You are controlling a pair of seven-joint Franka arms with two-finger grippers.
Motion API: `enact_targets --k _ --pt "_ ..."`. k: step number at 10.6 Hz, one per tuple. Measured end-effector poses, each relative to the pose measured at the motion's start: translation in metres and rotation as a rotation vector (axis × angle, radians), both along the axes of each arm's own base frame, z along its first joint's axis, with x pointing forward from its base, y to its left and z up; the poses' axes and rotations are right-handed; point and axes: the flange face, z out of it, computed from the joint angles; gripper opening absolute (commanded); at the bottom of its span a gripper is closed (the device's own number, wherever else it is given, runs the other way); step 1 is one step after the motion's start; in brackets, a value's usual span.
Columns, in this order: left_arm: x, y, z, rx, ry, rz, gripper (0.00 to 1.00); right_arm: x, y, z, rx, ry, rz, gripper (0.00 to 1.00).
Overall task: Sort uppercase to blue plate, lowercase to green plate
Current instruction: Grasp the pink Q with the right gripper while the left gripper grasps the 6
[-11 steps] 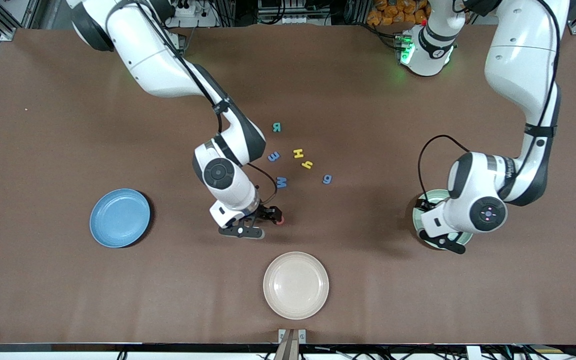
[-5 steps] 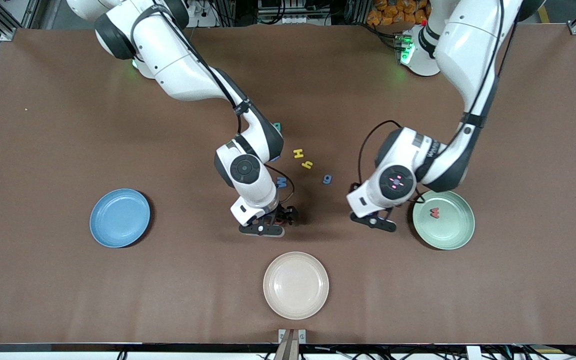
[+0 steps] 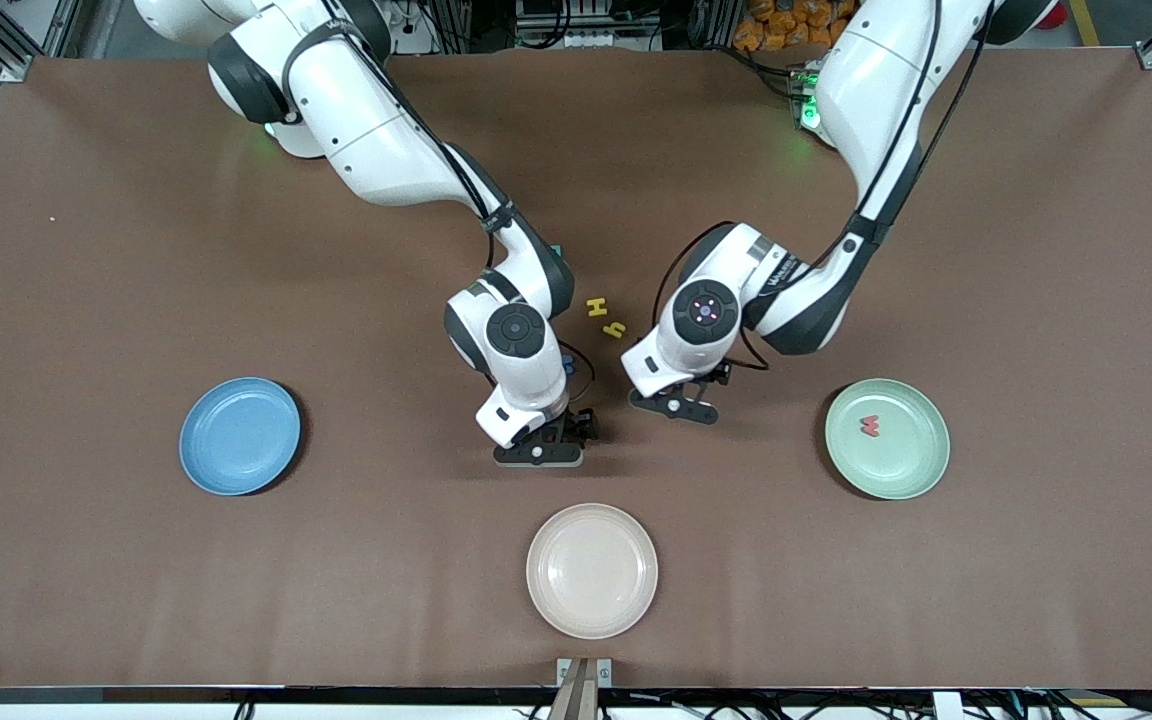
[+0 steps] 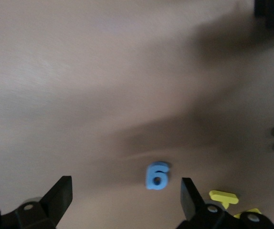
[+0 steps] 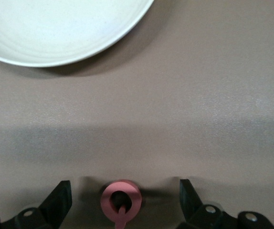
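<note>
My right gripper [image 5: 124, 192] is open and low over the table, with the red Q [image 5: 121, 202] lying between its fingers, untouched. In the front view that gripper [image 3: 568, 432] hides the Q. My left gripper [image 4: 125, 192] is open over the blue g-like letter [image 4: 157, 175], which lies on the table nearer one finger. In the front view the left gripper [image 3: 701, 385] hides that letter. The yellow H [image 3: 596, 307] and yellow h [image 3: 615, 329] lie between the arms. The red w [image 3: 871, 427] lies in the green plate [image 3: 921, 470]. The blue plate [image 3: 239, 436] holds nothing.
A cream plate [image 3: 591, 570] sits near the front edge and shows in the right wrist view [image 5: 56, 28]. A sliver of the blue M [image 3: 566, 358] and the teal R [image 3: 558, 248] peek from under the right arm. The blue e is hidden.
The left arm has swung from over the green plate to over the letter cluster, leaving the red w in that plate. The right gripper has shifted slightly toward the left arm's end.
</note>
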Motion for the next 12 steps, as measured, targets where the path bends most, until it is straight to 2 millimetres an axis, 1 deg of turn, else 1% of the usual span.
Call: enact_targets --k 2,3,5,6,7,8,9,10,12 --pt "-0.013 -0.005 -0.012 0.0 0.006 -0.012 1.0 -0.001 0.0 0.0 -0.005 -0.002 0.005 1.0" --pt "-0.015 -0.004 -0.015 0.007 0.007 -0.019 0.97 -0.001 0.002 -0.001 -0.012 -0.006 0.013 1.0" --pt "-0.021 -0.004 -0.022 0.018 0.005 -0.037 0.95 -0.004 0.004 -0.003 -0.019 -0.004 0.021 1.0" --pt "-0.027 -0.005 -0.029 0.007 -0.004 -0.042 0.94 -0.007 0.006 -0.005 -0.023 0.0 0.025 1.0" --pt "-0.032 -0.005 -0.037 -0.004 -0.012 -0.045 0.92 -0.009 0.008 -0.007 -0.025 0.003 0.027 0.93" --pt "-0.036 -0.003 -0.044 -0.011 -0.016 -0.046 0.9 -0.009 0.008 -0.008 -0.027 0.003 0.028 0.37" --pt "-0.038 -0.003 -0.047 -0.016 -0.019 -0.047 0.84 -0.008 0.007 -0.007 -0.029 0.002 0.028 0.01" --pt "-0.039 -0.003 -0.048 -0.016 -0.019 -0.047 0.73 -0.008 0.007 -0.007 -0.029 0.001 0.027 0.0" --pt "-0.039 -0.004 -0.048 -0.01 -0.027 -0.062 0.44 -0.005 0.006 -0.001 -0.03 -0.003 0.025 0.0"
